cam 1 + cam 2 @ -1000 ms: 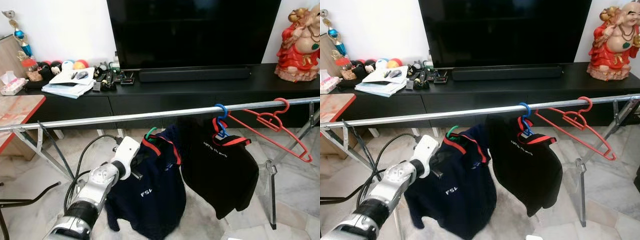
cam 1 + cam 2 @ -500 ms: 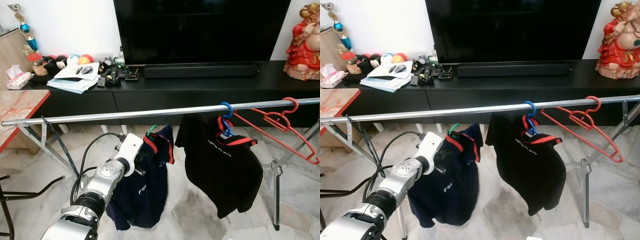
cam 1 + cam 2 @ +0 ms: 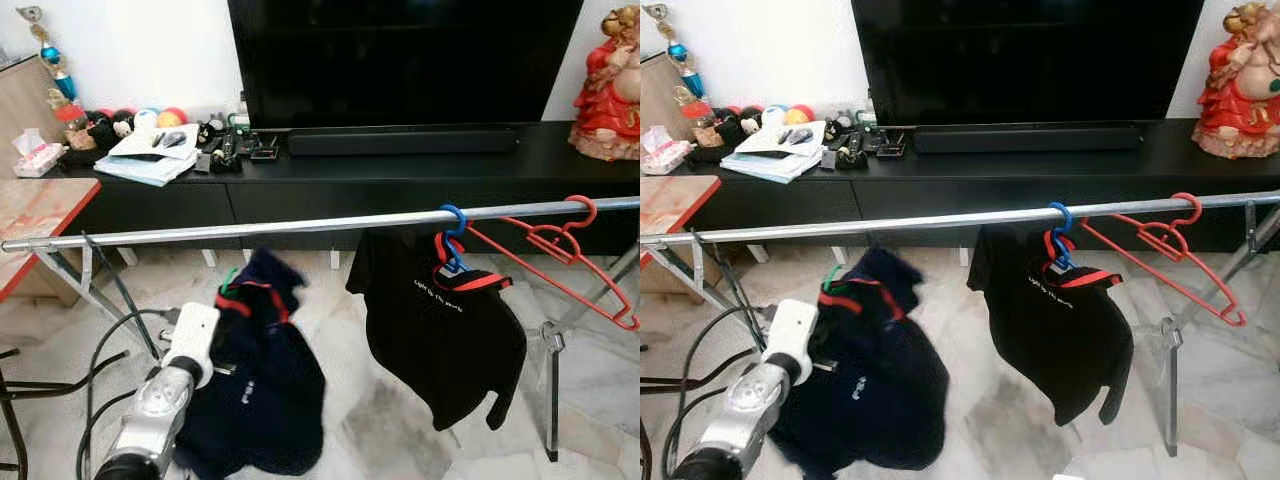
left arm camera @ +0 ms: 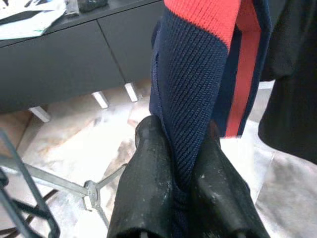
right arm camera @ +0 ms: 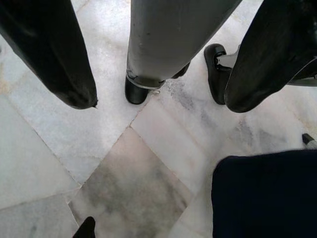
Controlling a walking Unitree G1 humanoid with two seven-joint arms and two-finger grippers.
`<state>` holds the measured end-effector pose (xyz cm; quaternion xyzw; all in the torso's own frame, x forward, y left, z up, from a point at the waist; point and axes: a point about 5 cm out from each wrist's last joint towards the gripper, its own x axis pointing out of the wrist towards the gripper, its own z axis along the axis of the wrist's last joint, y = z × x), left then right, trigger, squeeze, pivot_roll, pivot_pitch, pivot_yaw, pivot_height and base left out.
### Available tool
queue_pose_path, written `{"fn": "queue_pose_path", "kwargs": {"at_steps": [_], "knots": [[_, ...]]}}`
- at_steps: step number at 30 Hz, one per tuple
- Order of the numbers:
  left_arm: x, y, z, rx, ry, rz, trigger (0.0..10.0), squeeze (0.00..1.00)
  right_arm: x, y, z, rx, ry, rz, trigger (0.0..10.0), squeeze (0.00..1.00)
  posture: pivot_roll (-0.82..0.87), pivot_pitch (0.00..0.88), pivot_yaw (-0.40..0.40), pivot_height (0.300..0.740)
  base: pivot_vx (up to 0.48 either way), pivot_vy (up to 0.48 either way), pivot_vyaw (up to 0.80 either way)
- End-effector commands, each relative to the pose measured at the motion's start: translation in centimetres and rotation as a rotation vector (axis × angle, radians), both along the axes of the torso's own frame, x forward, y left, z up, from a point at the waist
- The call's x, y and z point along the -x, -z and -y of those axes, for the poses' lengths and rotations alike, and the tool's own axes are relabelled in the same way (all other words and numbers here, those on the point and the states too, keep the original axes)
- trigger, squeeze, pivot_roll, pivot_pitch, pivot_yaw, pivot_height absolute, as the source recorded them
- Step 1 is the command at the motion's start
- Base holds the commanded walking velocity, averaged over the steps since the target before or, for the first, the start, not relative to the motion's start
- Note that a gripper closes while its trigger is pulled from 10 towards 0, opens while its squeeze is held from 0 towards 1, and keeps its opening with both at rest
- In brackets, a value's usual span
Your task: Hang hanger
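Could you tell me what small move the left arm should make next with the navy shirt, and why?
Probably lift it up toward the rail. The left gripper has its jaws shut on the navy shirt, and the green hanger hook sits below the bar, not over it, left of the hung black shirt.

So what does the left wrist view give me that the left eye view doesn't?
Left wrist view alone: the left claw shut on the navy shirt, knit fabric pinched between its fingers.

Left eye view alone: the green hanger hook below the rail, not on it; the black shirt and red hanger hung.

Both: navy shirt, TV cabinet, marble floor.
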<state>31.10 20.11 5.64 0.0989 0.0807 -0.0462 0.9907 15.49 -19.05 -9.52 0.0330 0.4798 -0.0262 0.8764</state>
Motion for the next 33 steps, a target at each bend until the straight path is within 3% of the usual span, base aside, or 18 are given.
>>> {"fn": "queue_pose_path", "kwargs": {"at_steps": [1,7,12,17,33], "knots": [[-0.2,-0.9,-0.1,-0.017,-0.003,0.054,10.0,0.00,-0.2,0.0,-0.4,0.000,-0.027,-0.001,10.0,0.00,-0.05,0.007,0.076,0.740,0.000,-0.315,0.00],[0.0,-1.0,0.7,-0.017,-0.007,0.053,10.0,0.00,-1.7,-0.5,-1.3,0.010,-0.048,0.027,10.0,0.00,-0.06,0.000,0.082,0.740,0.000,-0.424,0.14],[0.0,-1.0,0.8,-0.023,-0.006,0.048,10.0,0.00,-1.9,-0.5,-1.9,0.001,-0.050,0.030,10.0,0.00,-0.07,0.000,0.084,0.740,0.000,-0.471,0.66],[0.2,-1.0,0.8,-0.018,-0.026,0.044,10.0,0.00,-1.7,-0.4,-2.3,-0.010,-0.045,0.023,10.0,0.00,-0.07,0.000,0.080,0.740,0.000,-0.469,0.00],[0.4,-0.8,0.5,-0.015,-0.035,0.035,10.0,0.00,-1.6,-0.4,-2.2,-0.009,-0.056,0.018,10.0,0.00,-0.07,0.000,0.076,0.740,0.000,0.000,0.00]]}}
